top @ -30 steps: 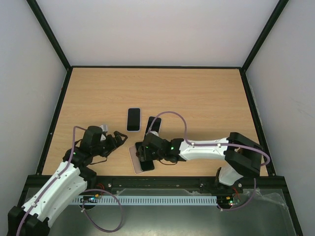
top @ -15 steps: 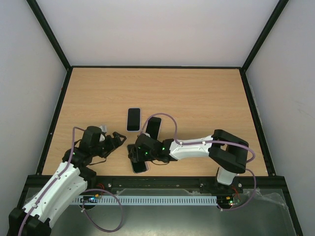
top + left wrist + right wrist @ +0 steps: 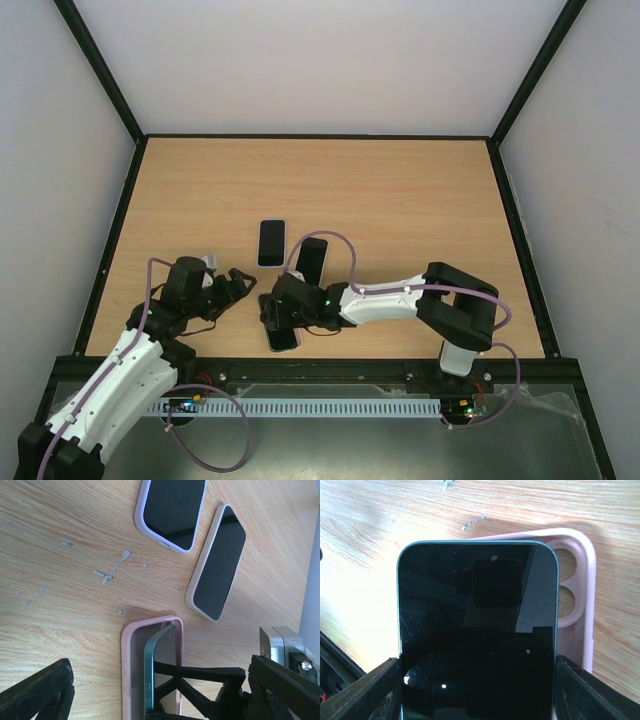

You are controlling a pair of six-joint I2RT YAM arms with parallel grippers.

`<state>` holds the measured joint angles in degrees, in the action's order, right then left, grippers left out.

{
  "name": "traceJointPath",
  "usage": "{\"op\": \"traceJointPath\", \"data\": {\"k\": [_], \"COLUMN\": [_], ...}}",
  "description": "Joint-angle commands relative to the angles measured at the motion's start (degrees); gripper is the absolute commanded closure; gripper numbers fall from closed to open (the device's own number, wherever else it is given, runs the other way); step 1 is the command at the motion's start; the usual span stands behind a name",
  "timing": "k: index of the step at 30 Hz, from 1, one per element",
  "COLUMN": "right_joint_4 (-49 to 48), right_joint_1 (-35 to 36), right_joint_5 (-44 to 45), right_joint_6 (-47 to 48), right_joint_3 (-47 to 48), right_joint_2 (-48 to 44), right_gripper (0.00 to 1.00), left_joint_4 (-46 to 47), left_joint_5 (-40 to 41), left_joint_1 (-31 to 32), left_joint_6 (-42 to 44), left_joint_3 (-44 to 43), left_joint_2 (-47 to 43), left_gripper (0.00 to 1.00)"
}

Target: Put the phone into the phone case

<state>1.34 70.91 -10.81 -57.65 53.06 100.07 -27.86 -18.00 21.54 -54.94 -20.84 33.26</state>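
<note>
Right claw (image 3: 477, 695) grasps the phone (image 3: 477, 630) by its long edges, tilted over the pink case (image 3: 575, 595), lower centre of the top view. One edge seems to sit inside the case and the other is raised. Left claw (image 3: 235, 283) hangs released, empty, just left. Pressing the phone flat is left.

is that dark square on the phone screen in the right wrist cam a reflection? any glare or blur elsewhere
Right wrist view: likely a reflection on the glossy phone; table washed out by glare at upper left; right gripper's fingers soft at the bottom corners. Left wrist view: pink case sharp, left gripper's finger dark. Top view: even light, faint shadows.
</note>
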Motion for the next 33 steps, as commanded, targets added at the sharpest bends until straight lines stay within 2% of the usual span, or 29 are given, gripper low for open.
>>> {"op": "traceJointPath", "data": {"k": [1,10,18,33], "right_joint_4": [2.6,4.2,4.9,5.4], "right_joint_1": [0.4,0.4,0.4,0.4], "right_joint_5": [4.1,5.5,5.5,8.4], "right_joint_6": [1.0,0.8,1.0,0.8], "right_joint_3": [2.0,2.3,2.5,-3.8], "right_joint_2": [0.6,0.2,-1.6,-7.7], "right_gripper": [0.29,0.22,0.2,0.39], "left_joint_4": [-0.9,-0.7,-0.8,4.9], "left_joint_5": [-0.6,-0.6,-1.4,-8.4], "left_joint_1": [-0.4,-0.3,-0.3,0.3], "left_joint_6": [0.8,0.6,0.4,-3.3], "left_joint_3": [-1.0,-0.9,-0.4,8.3], "left_joint_2": [-0.3,0.2,0.5,-0.5], "left_gripper": [0.06,0.07,0.07,0.23]}}
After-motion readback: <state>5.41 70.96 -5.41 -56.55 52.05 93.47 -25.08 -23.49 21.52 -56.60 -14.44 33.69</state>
